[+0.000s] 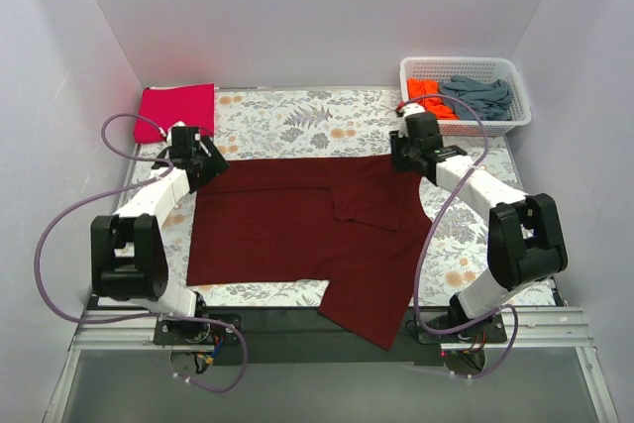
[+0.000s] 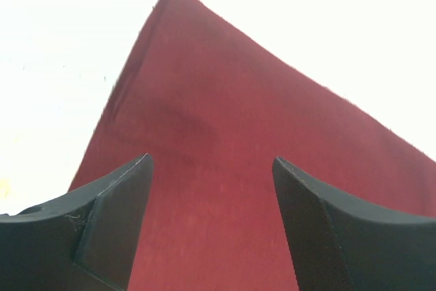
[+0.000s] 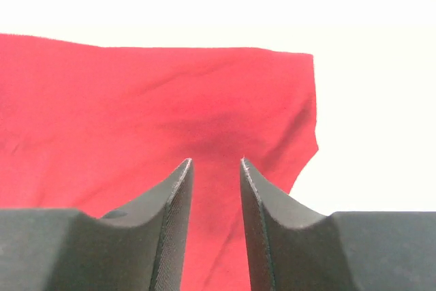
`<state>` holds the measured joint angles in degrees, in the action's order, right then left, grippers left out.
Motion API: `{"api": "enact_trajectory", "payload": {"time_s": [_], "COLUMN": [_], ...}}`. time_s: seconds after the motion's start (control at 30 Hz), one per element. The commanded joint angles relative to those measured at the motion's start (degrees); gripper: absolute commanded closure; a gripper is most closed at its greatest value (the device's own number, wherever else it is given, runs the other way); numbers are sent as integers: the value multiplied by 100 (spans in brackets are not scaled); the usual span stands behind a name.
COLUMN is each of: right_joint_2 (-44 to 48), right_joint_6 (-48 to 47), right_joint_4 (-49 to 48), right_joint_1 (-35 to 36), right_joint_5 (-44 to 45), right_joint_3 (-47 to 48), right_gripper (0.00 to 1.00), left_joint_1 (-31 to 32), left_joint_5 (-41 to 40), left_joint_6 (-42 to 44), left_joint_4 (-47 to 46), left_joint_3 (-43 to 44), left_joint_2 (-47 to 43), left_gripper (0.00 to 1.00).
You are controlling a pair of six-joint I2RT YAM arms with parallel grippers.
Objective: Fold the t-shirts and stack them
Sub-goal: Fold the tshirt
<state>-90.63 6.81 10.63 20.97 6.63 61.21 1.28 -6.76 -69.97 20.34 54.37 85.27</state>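
Note:
A dark maroon t-shirt [image 1: 297, 225] lies spread flat on the table, with one part hanging over the near edge. My left gripper [image 1: 205, 163] sits at its far left corner. In the left wrist view it [image 2: 212, 161] is wide open just above the maroon cloth [image 2: 225, 120]. My right gripper [image 1: 400, 153] sits at the far right corner. In the right wrist view it [image 3: 215, 163] stands narrowly open over the cloth [image 3: 170, 107], with nothing clamped. A folded magenta-pink t-shirt [image 1: 176, 106] lies at the far left. Orange [image 1: 428, 94] and grey-blue [image 1: 480, 94] t-shirts lie in the basket.
A white lattice basket [image 1: 461, 62] stands at the far right corner. A floral table cloth [image 1: 297, 121] covers the table. White walls close in the left, back and right sides.

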Motion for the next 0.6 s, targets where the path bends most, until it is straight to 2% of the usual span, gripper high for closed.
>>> {"api": "enact_trajectory", "payload": {"time_s": [0.0,0.27,0.57], "right_joint_2": [-68,-1051,-1949], "right_joint_6": [540,1208,1543], "right_joint_4": [-640,-1695,-1810], "right_joint_1": [-444,-1226,-1894], "right_joint_5": [-583,-1313,-1612], "right_joint_3": [-109,31,84], "right_gripper": [61,66,67], "left_joint_1": [-119,-321,-330], "left_joint_5": [167,149,219], "left_joint_6": [-130,-166,-227], "left_joint_4": [-153,-171,-118], "left_joint_3": [425,1128,1348], "left_joint_2": [427,1596,2405], "left_gripper": [31,38,39]}}
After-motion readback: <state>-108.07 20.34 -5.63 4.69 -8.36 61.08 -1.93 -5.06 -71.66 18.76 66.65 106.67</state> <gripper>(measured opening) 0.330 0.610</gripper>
